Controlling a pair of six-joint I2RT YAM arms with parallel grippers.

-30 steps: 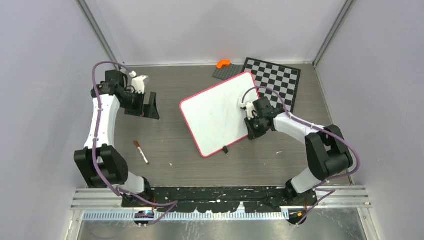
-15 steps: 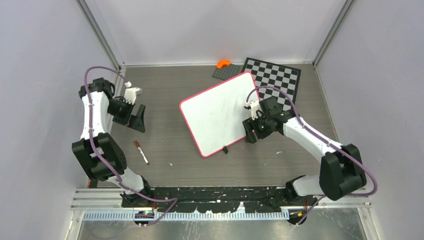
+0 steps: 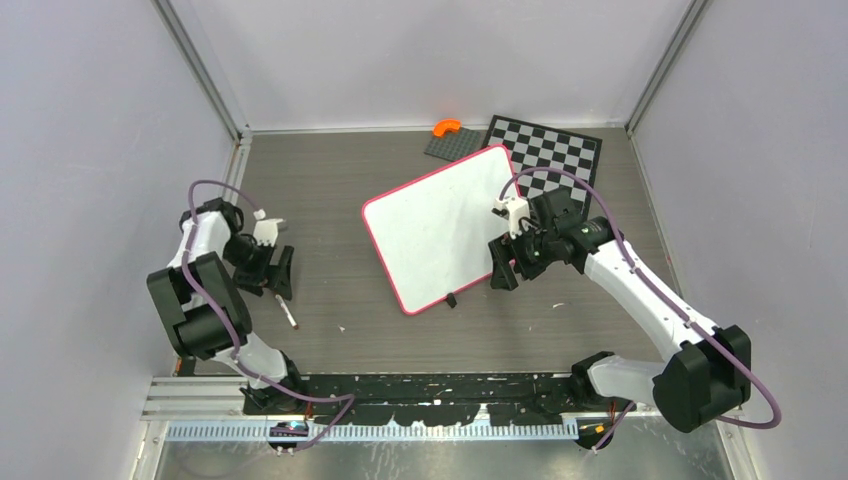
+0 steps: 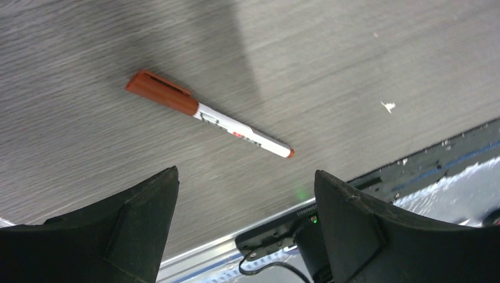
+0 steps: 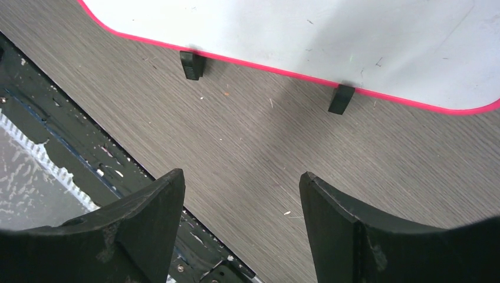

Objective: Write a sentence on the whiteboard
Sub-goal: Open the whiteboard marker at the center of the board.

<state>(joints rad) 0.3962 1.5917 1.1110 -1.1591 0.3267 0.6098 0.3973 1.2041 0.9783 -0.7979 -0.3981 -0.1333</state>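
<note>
The whiteboard [image 3: 440,225] lies tilted mid-table, white with a pink-red frame, and its face is blank: no sentence shows on it. In the right wrist view its lower edge [image 5: 330,35] and two black clip feet [image 5: 190,63] fill the top. My right gripper [image 3: 503,265] hovers open just off the board's near right edge, with only bare table between its jaws [image 5: 242,174]. A marker [image 3: 283,306] with a red-brown cap lies on the table at the left. My left gripper [image 3: 280,272] is open above it; the marker [image 4: 206,115] lies ahead of the fingertips [image 4: 246,174], untouched.
A black-and-white chessboard [image 3: 555,160] lies at the back right, partly under the whiteboard. An orange piece [image 3: 446,127] sits on a dark grey plate [image 3: 445,148] at the back. The arms' black base rail [image 3: 440,390] runs along the near edge.
My right gripper opened and drew back from the whiteboard's right edge. The left arm swung from the back left toward the near side and now hangs over the marker.
</note>
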